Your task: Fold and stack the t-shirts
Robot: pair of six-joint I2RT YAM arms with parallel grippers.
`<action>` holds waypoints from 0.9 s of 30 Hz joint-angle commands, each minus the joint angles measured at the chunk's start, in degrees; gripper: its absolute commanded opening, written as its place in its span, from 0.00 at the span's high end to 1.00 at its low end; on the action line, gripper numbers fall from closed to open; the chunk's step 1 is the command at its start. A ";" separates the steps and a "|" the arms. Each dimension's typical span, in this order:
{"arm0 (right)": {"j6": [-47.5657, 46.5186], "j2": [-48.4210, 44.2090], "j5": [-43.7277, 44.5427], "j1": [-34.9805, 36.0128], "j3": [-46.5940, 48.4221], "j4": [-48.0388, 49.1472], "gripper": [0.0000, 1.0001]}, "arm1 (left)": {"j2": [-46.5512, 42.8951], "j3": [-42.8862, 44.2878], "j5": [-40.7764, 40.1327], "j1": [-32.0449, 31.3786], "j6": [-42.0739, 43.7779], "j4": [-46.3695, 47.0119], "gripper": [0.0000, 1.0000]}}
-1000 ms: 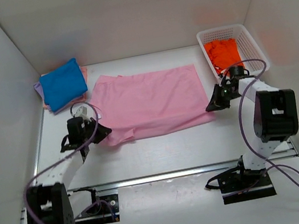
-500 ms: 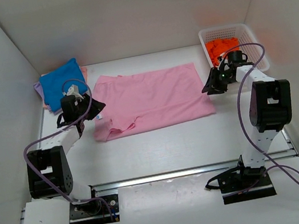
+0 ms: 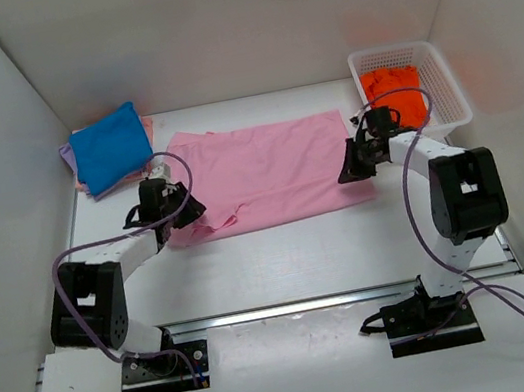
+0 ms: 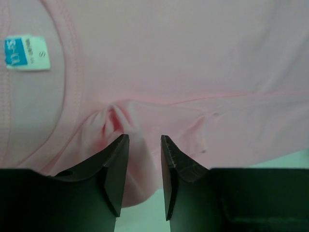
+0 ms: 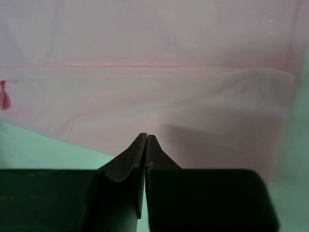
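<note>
A light pink t-shirt lies spread flat mid-table, its near-left part bunched. My left gripper sits at the shirt's left edge. In the left wrist view the left gripper is open, with a pinched-up fold of pink fabric between and just ahead of the tips, beside the neckline and a blue size label. My right gripper is at the shirt's right edge. In the right wrist view the right gripper is shut, tips over flat pink fabric, with no cloth seen between the jaws.
A folded bright blue shirt tops a stack at the back left, with lavender and pink edges showing under it. A white lattice basket at the back right holds an orange shirt. White walls enclose the table.
My left gripper opened at the shirt's left edge. My right gripper moved left from the basket onto the shirt's right edge. The shirt's near-left corner is tucked in.
</note>
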 commanded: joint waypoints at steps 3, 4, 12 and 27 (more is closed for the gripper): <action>1.70 4.24 5.76 3.73 -0.47 1.41 1.00 | 5.56 2.83 -9.69 -3.03 4.53 -10.00 0.53; 1.87 4.08 6.64 4.35 -0.99 1.14 1.00 | 6.01 2.05 -9.61 -3.90 4.71 -10.27 0.52; 4.78 0.39 6.56 5.93 -10.03 -0.09 1.00 | 2.86 -1.03 -4.87 -4.70 4.10 -15.45 0.52; 11.28 -25.61 7.27 10.77 -36.15 -3.07 1.00 | -31.85 -14.92 -2.75 -7.78 0.67 -28.12 0.54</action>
